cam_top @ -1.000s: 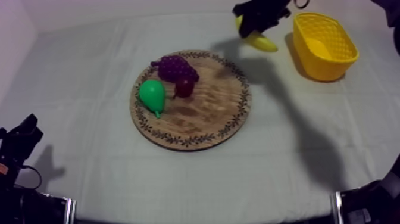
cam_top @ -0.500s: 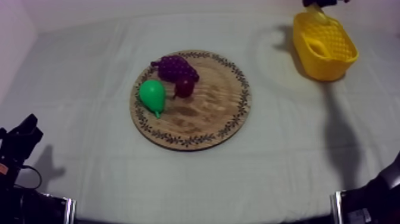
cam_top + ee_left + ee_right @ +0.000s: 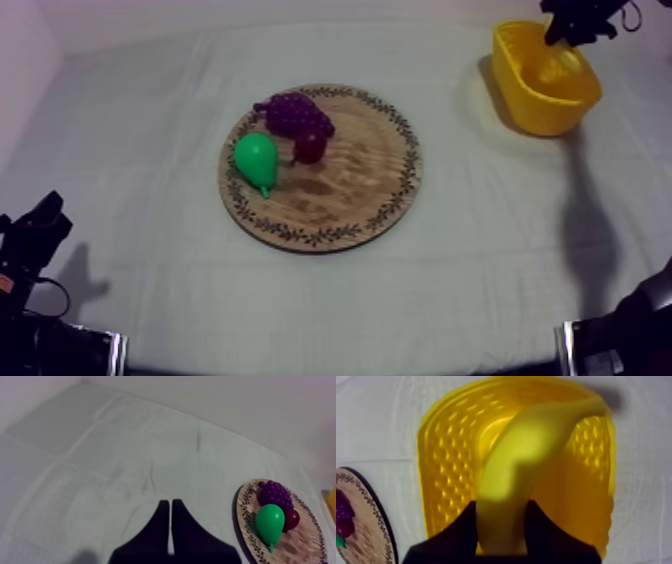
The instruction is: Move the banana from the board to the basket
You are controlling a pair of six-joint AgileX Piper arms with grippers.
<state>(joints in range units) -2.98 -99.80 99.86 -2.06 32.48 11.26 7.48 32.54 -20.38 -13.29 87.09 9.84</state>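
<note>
Swung across since a second ago, from above the cloth left of the yellow basket (image 3: 545, 98) to right over it, with the right claw (image 3: 575, 22) now up at the far right of the worktop (image 3: 480, 250). Clamped on one end of the banana (image 3: 536, 441), a black finger (image 3: 467, 521) pressed to either side (plain from the right wrist camera). Juts out past the fingertips and curves over the basket's hollow, within the line of its rim; cannot tell whether touching the bottom. Parked low at the worktop's left side, left claw (image 3: 170, 503) with fingers together in a narrow wedge, gripping nothing. Grouped on the left part of the round wooden board (image 3: 350, 190): pear (image 3: 256, 158), bunch of grapes (image 3: 293, 112) and small red fruit (image 3: 310, 148), close together and well apart from the basket.
</note>
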